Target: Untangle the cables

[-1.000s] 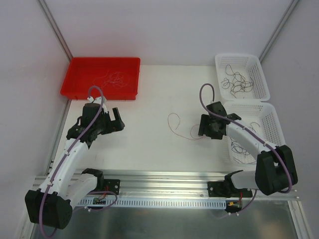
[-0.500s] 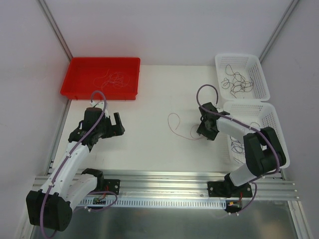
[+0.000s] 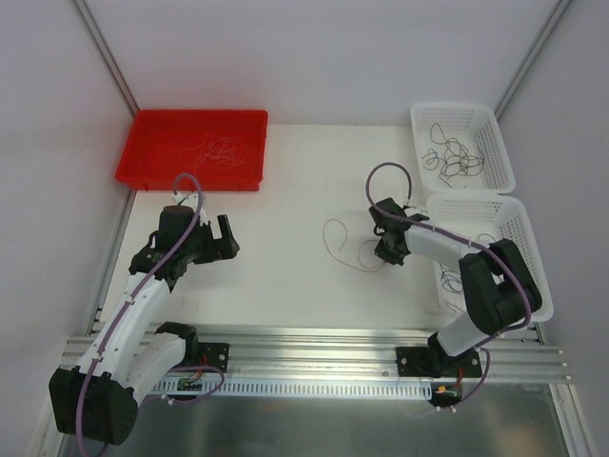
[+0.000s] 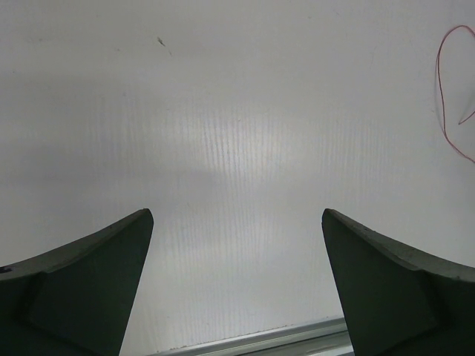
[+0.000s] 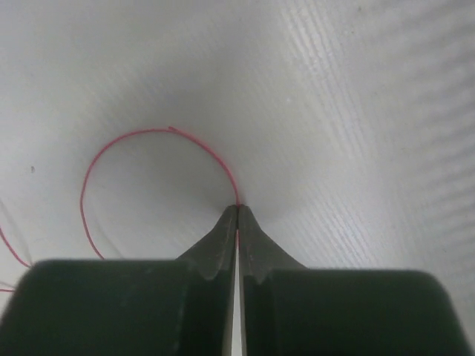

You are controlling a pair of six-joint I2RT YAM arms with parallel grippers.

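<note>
Red cable lies alone near the middle of the tabletop, a thin strand with one open loop and a wavy tail running toward the right edge. The right end effector stands over that tail. Its wrist view shows the jaws pressed together, pinching the red cable where the curve of the strand meets the tips of the right end effector. The left end effector hangs over bare tabletop toward the left edge, spread wide and holding nothing; from its own camera the left end effector frames only white surface, with a bit of red cable at the side.

We judge the step in hand to be carrying off one freed strand: the grip is made, the lift is not yet. The next move calls for a slow raise, so that the hair-thin wire does not slip from the tips, then a carry toward the baskets at the right edge.

We count one red tray at the far left corner, holding a pale tangle. Two white baskets sit along the right edge: the far basket with dark cables, and the near basket with a few more strands. We see one loose cable on the open tabletop. How many strands are in the tangle or the baskets we cannot tell.
</note>
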